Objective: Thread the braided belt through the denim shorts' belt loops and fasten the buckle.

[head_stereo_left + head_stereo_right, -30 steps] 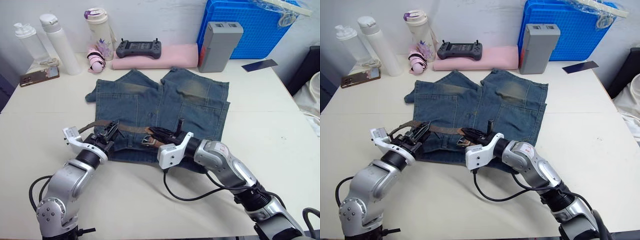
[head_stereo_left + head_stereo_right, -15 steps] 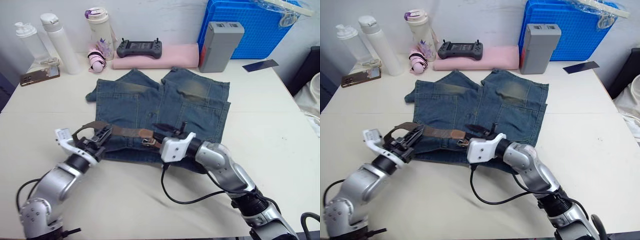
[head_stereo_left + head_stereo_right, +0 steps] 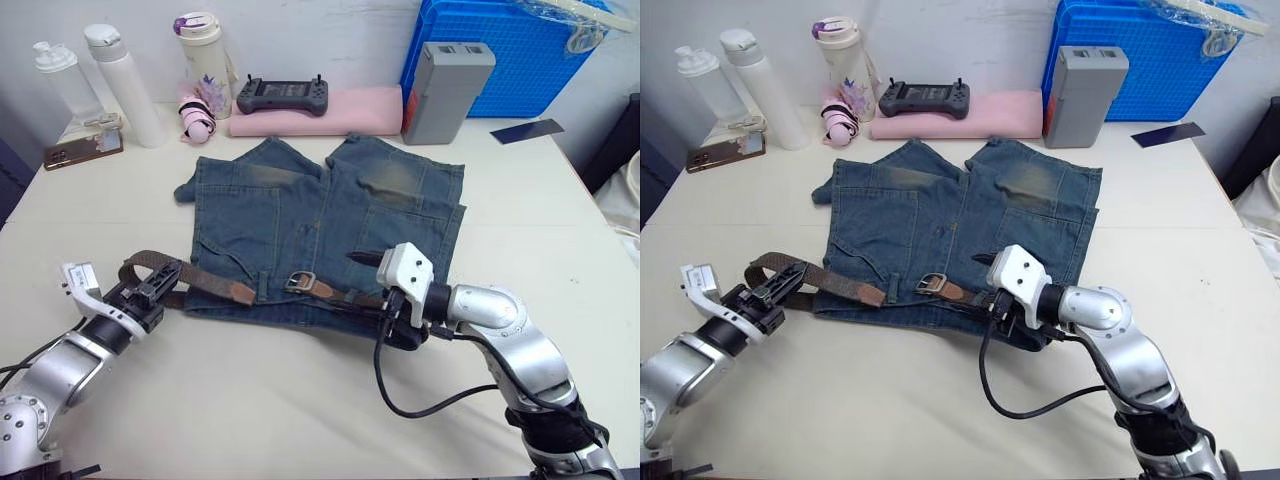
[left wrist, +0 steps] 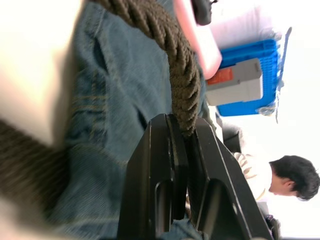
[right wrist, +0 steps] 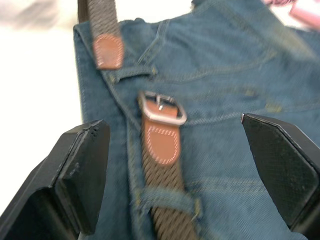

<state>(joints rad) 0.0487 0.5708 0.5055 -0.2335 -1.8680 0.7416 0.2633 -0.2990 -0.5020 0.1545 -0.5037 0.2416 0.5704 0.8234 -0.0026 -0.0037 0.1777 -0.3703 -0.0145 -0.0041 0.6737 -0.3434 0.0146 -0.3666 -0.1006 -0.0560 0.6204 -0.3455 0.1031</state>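
Note:
The denim shorts [image 3: 330,215] lie flat on the table, waistband toward me. The braided belt [image 3: 200,280] runs along the waistband. Its buckle [image 3: 297,281] lies near the middle, and its strap passes under a belt loop [image 5: 167,202]. The belt's other tan end [image 3: 238,292] rests just left of the buckle. Off the shorts' left edge, my left gripper [image 3: 150,290] is shut on the braided strap [image 4: 177,75], which curls in a loop there. My right gripper [image 3: 368,280] is open over the waistband just right of the buckle [image 5: 161,107] and holds nothing.
Along the back edge stand two white bottles [image 3: 115,70], a tumbler [image 3: 200,50], a phone [image 3: 82,148], a game controller [image 3: 278,95] on a pink folded cloth [image 3: 340,110], a grey box [image 3: 445,90] and a blue crate [image 3: 520,55]. A person [image 4: 292,180] sits beyond the table.
My right gripper has opened, let go of the belt near the buckle and drawn back to the right. My left gripper has pulled the strap out to the left.

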